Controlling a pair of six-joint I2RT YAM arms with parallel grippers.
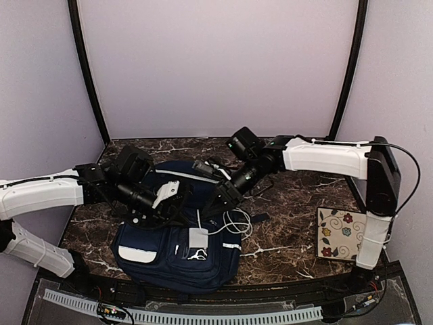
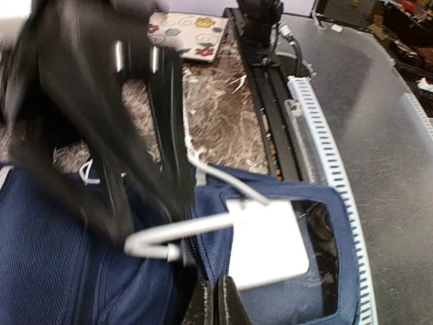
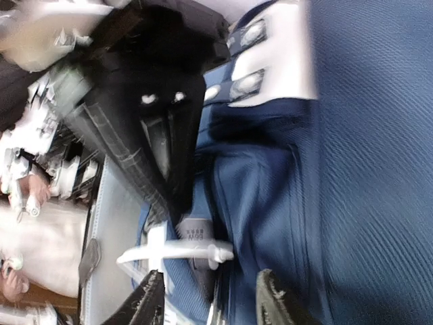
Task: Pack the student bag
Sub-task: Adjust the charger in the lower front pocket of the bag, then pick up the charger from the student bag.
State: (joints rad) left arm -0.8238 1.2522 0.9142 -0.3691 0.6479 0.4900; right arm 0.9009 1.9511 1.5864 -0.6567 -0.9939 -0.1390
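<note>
On the marble table (image 1: 291, 237), the student bag (image 1: 145, 237) lies flat at the near edge. My right gripper (image 3: 208, 299) gapes wide over a white cable (image 3: 169, 254). My left gripper (image 2: 216, 306) is pressed closed at the pocket rim beside a white charger (image 2: 267, 244); whether it pinches cloth, I cannot tell.

1. You have a floral-patterned board (image 1: 342, 233) lying flat, well out to the right of the right gripper (image 1: 218, 200).
2. A white charger block (image 2: 267, 244) with its cable sits just beyond the left gripper (image 2: 216, 308).
3. The dark marble table (image 1: 291, 203) spreads under both.
4. A white slotted rail (image 1: 203, 315) runs along the near edge.
</note>
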